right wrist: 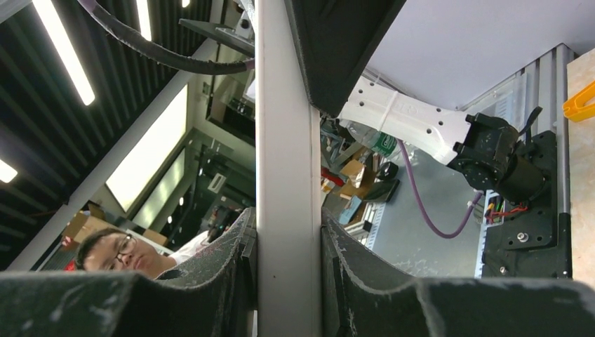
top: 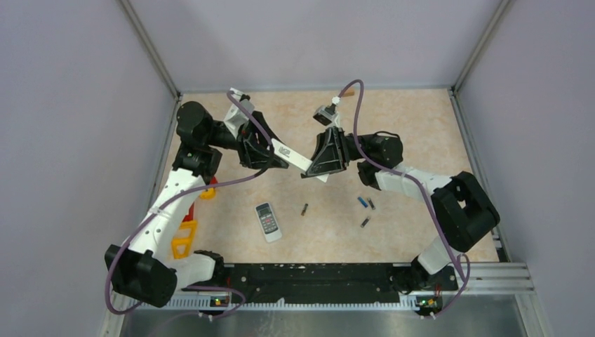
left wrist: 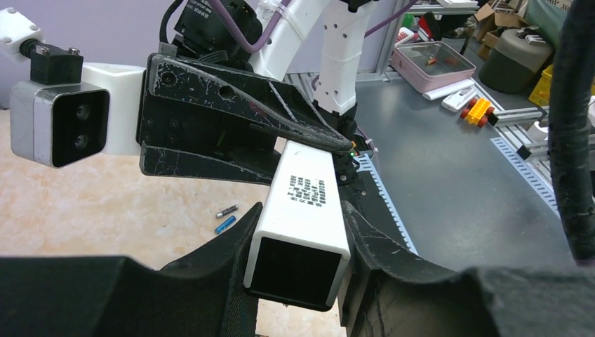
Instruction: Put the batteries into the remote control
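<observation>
White remote [top: 298, 160] is up off the table, held btwn both arms. It has a long boxy body, a printed label on one face, and a dark open end toward the L wrist cam. L gripper [left wrist: 298, 235] pinches one end; R gripper [right wrist: 289, 239] clamps the other. Batteries [top: 362, 202] lie loose on the table [top: 407, 119]: three close together, one bluish, and a fourth nearer the second remote [top: 267, 222]. All sit well apart from the side rail [top: 471, 147].

Above counter [top: 414, 119], clamped between left fingers [top: 261, 152] and right fingers [top: 328, 157]: long remote [top: 295, 156]. On counter, nearer the bases: second remote [top: 267, 222], single battery [top: 304, 208] to its right, three batteries [top: 362, 202] further right.
</observation>
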Controlling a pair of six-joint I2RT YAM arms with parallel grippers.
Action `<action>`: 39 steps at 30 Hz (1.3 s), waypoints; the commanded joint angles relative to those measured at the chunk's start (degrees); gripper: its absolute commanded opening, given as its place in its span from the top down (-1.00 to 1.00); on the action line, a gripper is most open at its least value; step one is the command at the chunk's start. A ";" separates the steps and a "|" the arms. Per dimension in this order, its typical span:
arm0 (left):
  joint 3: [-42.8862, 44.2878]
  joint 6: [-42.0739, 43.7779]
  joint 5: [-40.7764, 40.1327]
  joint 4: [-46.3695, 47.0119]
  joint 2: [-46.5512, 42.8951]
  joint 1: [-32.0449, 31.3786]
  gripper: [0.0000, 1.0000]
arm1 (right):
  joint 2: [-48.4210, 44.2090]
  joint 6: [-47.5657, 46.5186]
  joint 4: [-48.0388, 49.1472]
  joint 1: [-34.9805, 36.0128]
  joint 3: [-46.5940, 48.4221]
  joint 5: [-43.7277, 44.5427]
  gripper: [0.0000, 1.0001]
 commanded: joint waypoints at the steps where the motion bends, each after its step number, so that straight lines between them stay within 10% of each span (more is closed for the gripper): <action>1: 1.47 0.98 -1.20 1.06 -1.54 -0.38 0.94 | 0.65 -1.15 2.18 -0.13 -0.06 3.54 0.92; 7: 1.44 1.41 -9.79 -2.21 -0.16 -0.12 1.00 | -1.79 -9.41 -4.27 -2.30 -3.79 9.38 -0.27; 17: -0.25 7.57 -16.10 -8.41 -0.81 0.08 1.00 | -12.72 -20.05 -16.76 -4.38 -11.63 29.33 -0.73; 24: -0.47 6.63 -19.18 -6.51 -0.13 0.10 1.00 | -12.14 -15.33 -15.85 -3.53 -11.42 32.93 -0.44; 34: -0.79 2.73 -20.58 -1.09 -0.32 0.27 1.00 | -9.54 -11.67 -9.86 -3.46 -12.08 32.13 0.62; 39: -1.08 0.48 -22.88 1.57 -1.88 2.57 1.00 | -8.51 -10.86 -3.98 -4.39 -14.88 31.84 0.64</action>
